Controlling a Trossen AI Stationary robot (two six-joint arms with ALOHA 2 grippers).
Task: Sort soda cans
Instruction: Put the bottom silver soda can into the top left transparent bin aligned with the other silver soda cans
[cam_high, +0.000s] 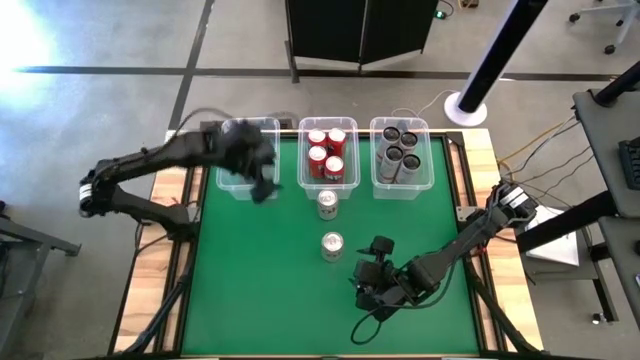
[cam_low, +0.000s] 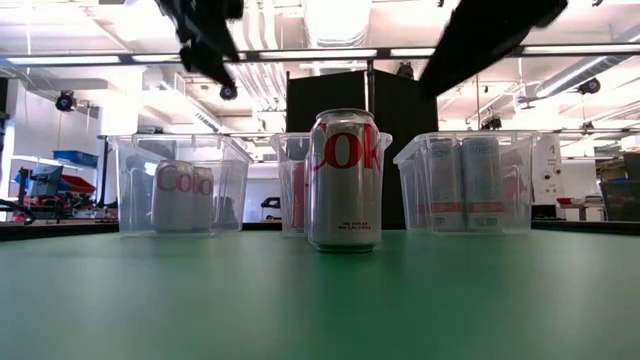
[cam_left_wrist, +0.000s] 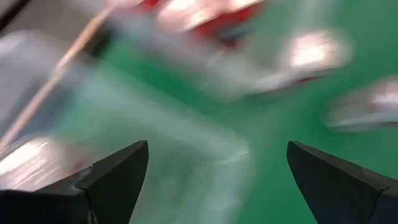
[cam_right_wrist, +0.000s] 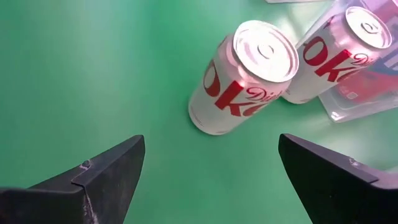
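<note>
Two silver-white soda cans stand upright on the green table, one (cam_high: 332, 245) nearer and one (cam_high: 327, 203) just in front of the middle bin. My right gripper (cam_high: 368, 278) hovers open to the near right of them; its wrist view shows both cans (cam_right_wrist: 242, 78) (cam_right_wrist: 336, 53) ahead of its fingers. My left gripper (cam_high: 262, 183) is open and holds nothing, above the left bin (cam_high: 240, 130). That bin holds silver-white cans (cam_low: 180, 195). Red cans (cam_high: 327, 152) fill the middle bin and dark cans (cam_high: 398, 152) the right bin.
The three clear bins stand in a row along the table's far edge (cam_high: 330, 120). The green surface (cam_high: 260, 290) spreads out toward the near edge on the left. Wooden rails (cam_high: 160, 260) border the table on both sides.
</note>
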